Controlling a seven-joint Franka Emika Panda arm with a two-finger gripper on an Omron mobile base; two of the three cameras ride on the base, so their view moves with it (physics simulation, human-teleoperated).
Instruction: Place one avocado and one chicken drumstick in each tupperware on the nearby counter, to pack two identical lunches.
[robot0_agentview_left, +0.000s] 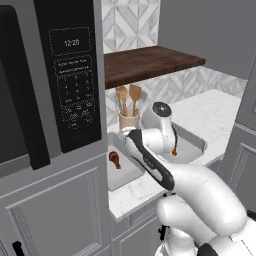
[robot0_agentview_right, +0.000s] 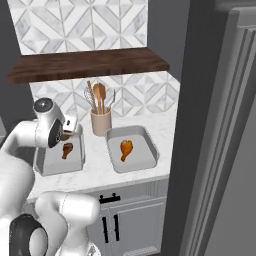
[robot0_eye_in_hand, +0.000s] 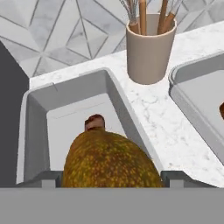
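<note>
- My pincer is clamped on the avocado, a mottled olive-brown, egg-shaped fruit, and hangs over the left tupperware.
- That left tupperware is a shallow light-grey tray with rounded corners and a wide rim; in the hand view its right wall runs just beside the avocado, and a dark cabinet side stands close on its left.
- A reddish-brown chicken drumstick lies inside the left tupperware, its fat end peeking out above the avocado in the hand view.
- The right tupperware sits apart from the left one on the white speckled table, holding a second drumstick near its middle.
- A beige utensil crock with wooden spoons stands behind the gap between the trays, near both rims.
- A dark wooden shelf overhangs the table above my wrist.
</note>
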